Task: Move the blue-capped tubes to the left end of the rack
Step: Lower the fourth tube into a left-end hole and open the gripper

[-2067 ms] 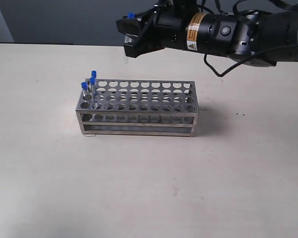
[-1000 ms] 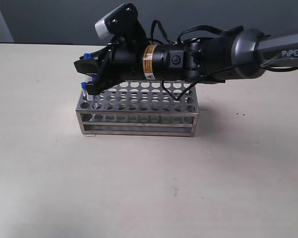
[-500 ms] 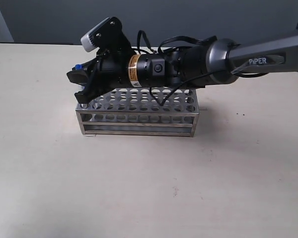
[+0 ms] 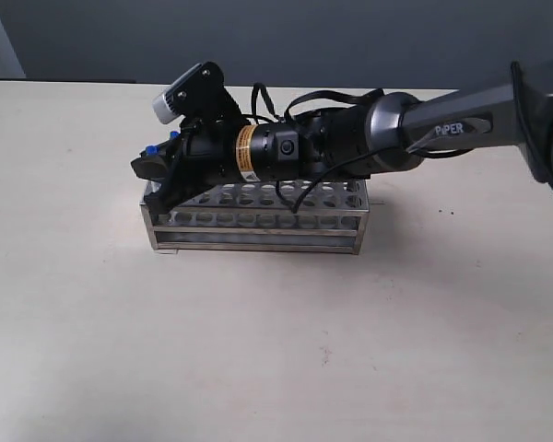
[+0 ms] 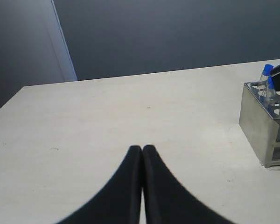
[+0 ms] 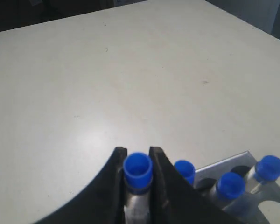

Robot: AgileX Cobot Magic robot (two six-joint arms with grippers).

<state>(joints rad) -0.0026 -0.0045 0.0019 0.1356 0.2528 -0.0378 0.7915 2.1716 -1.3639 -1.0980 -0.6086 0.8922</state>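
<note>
The shiny metal rack [image 4: 258, 226] stands on the table, and its end wall [image 5: 259, 128] shows in the left wrist view. My right gripper [image 4: 155, 170] reaches across to the rack's left end, shut on a blue-capped tube [image 6: 137, 171] that sits between its fingers [image 6: 113, 186]. Three other blue-capped tubes [image 6: 184, 170] [image 6: 230, 185] [image 6: 269, 167] stand in the rack's end holes beside it. In the exterior view the arm hides most of them; one blue cap [image 4: 150, 149] peeks out. My left gripper [image 5: 142, 148] is shut and empty, away from the rack.
The pale table [image 4: 276, 350] spreads round the rack. A dark wall [image 4: 350, 37] runs behind it. The right arm's black body [image 4: 350, 147] lies over the rack's top.
The right arm came from above and behind the rack, moved left and down, and now holds its tube low at the rack's left end. The left gripper shows no earlier frame.
</note>
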